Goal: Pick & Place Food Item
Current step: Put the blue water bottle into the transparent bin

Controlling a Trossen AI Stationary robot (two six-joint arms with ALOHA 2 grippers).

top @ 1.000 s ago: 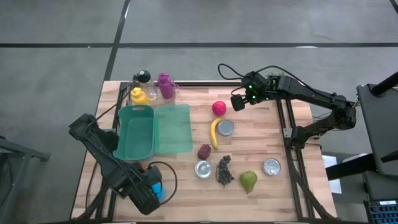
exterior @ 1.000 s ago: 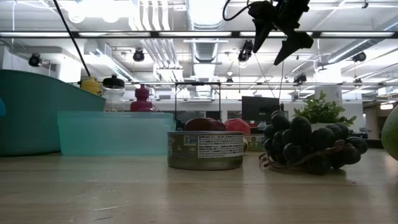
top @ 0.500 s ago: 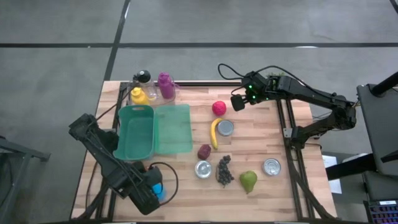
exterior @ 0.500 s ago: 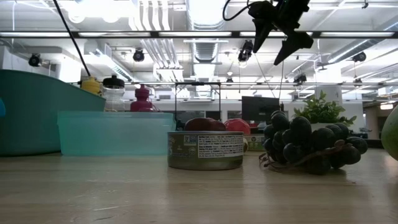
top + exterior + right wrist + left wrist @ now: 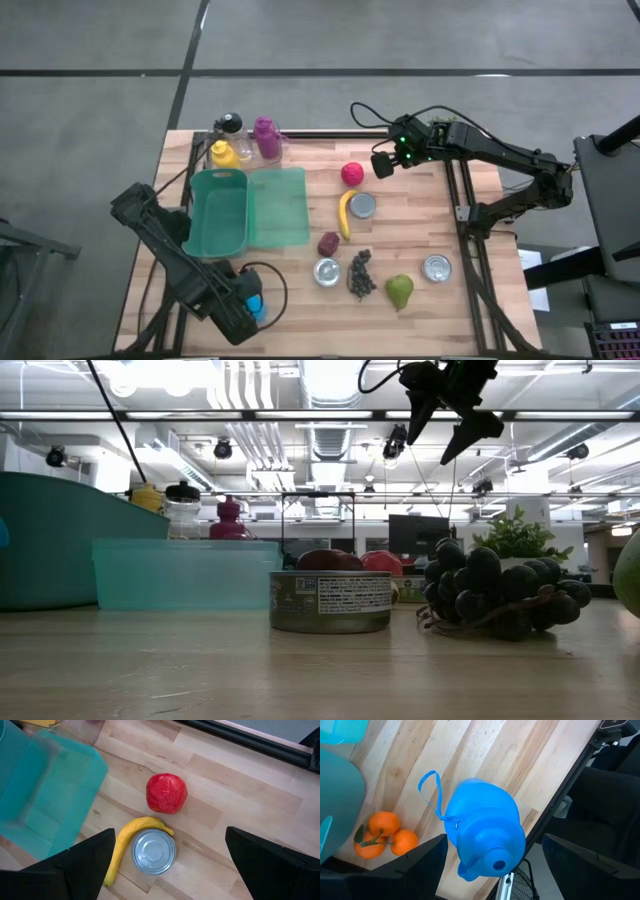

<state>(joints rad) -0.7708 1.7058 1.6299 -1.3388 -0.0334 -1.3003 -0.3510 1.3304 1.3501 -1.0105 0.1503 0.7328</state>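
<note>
Food lies on the wooden table: a red apple (image 5: 352,173), a banana (image 5: 344,214), a dark plum (image 5: 328,243), grapes (image 5: 360,274) and a green pear (image 5: 400,291). My right gripper (image 5: 383,163) hangs open, high above the table, just right of the apple (image 5: 166,793). It points slanting down at the apple and the banana (image 5: 127,842) and holds nothing. My left gripper (image 5: 248,303) is at the near left corner, open and pointing down. Its fingers stand on either side of a blue bottle (image 5: 487,835) without touching it. Oranges (image 5: 382,837) lie beside the bottle.
A teal bin (image 5: 218,212) and a lighter teal box sit left of centre. Yellow, black-capped and magenta bottles (image 5: 245,140) stand at the far left. Three cans stand among the food: one (image 5: 362,205) by the banana, one (image 5: 326,271) by the grapes, one (image 5: 437,267) near right.
</note>
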